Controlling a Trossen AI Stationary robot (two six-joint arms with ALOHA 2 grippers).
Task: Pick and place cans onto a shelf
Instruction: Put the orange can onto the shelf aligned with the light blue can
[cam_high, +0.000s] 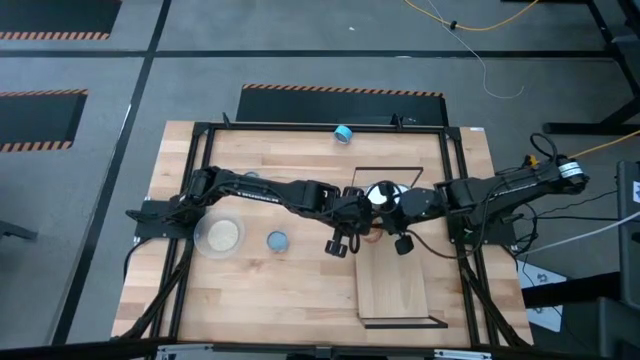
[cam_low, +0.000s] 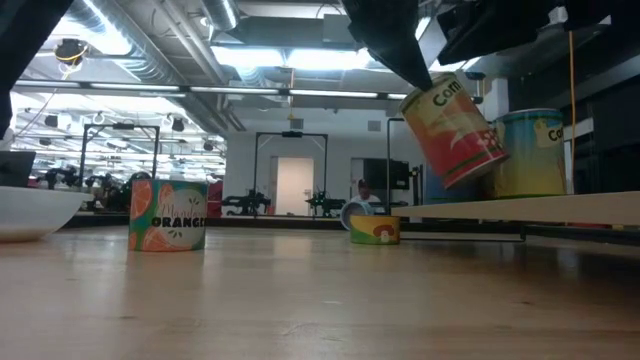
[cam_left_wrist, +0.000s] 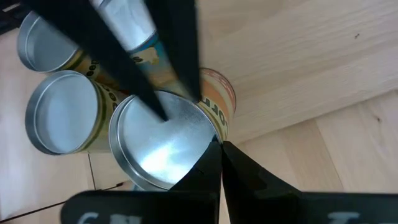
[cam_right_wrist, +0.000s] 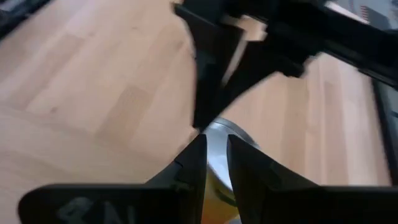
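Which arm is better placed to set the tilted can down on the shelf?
Left, probably: the left gripper pinches the rim of the tilted can over the shelf; the right gripper is merely beside it.

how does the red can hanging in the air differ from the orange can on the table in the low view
The red and yellow labelled can hangs tilted in the air above the pale wooden shelf board, with a dark arm at its top. The orange labelled can stands upright on the wood-plank tabletop, nothing touching it. The red one looks taller. Both are short printed cylinders.
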